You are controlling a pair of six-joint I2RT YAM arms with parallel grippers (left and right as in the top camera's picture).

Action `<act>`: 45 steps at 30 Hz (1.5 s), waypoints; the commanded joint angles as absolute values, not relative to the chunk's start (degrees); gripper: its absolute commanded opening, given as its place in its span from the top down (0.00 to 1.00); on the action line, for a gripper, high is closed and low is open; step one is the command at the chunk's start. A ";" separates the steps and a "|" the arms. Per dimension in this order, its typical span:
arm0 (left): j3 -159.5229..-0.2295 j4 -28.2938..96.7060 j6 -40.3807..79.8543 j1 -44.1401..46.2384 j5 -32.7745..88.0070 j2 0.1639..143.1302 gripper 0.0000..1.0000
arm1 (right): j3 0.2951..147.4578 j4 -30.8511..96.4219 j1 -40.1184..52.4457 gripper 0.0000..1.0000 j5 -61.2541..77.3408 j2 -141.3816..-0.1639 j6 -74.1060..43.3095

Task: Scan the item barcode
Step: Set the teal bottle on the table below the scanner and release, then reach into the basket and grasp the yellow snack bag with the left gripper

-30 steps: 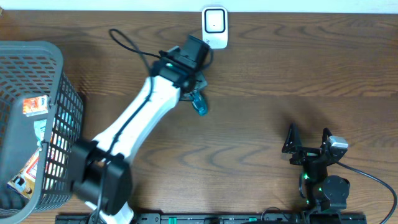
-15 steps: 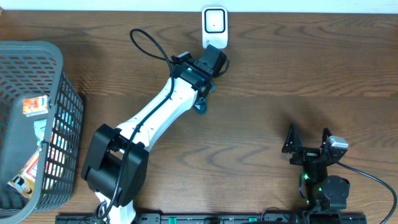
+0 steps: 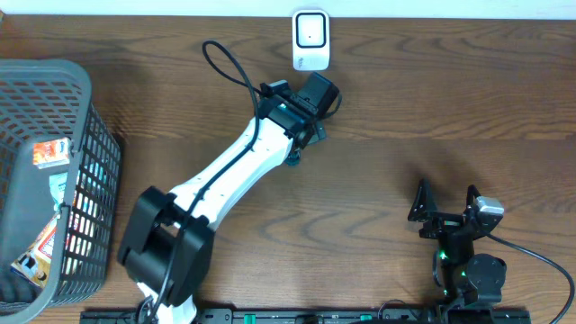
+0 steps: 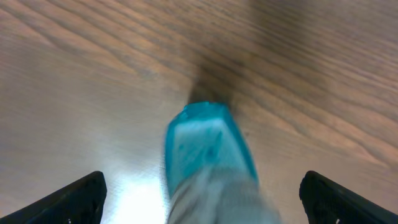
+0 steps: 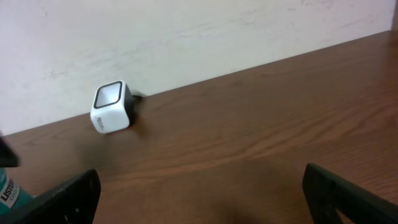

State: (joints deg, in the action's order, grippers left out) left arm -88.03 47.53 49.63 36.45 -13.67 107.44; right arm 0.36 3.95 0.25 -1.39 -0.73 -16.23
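teal-capped tube (image 4: 208, 155) lies on the table near the white barcode scanner (image 3: 310, 39), between my left gripper's (image 4: 205, 193) wide-spread fingers, untouched. my right gripper (image 3: 445, 196), well apart from the scanner, gapes too.

Nothing fully legible in any view. Closest is the white label on the teal plastic item (image 5: 7, 190) at the left edge of the right wrist view: dark capital letters running sideways, cropped by the frame edge, so no word can be made out. In the left wrist view the teal plastic item (image 4: 208, 152) is blurred and any print is unresolvable. The orange-and-white packet (image 3: 51, 151) in the grey mesh basket (image 3: 54, 76) carries printing too small to read from overhead. The white cube-shaped scanner (image 3: 310, 36) shows a dark rounded-square outline and small print below it on its face.
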 commanded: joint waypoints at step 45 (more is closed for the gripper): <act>-93.95 83.79 76.36 -51.09 -2.37 104.44 0.02 | 0.32 4.12 0.43 0.01 -2.02 -0.49 -15.57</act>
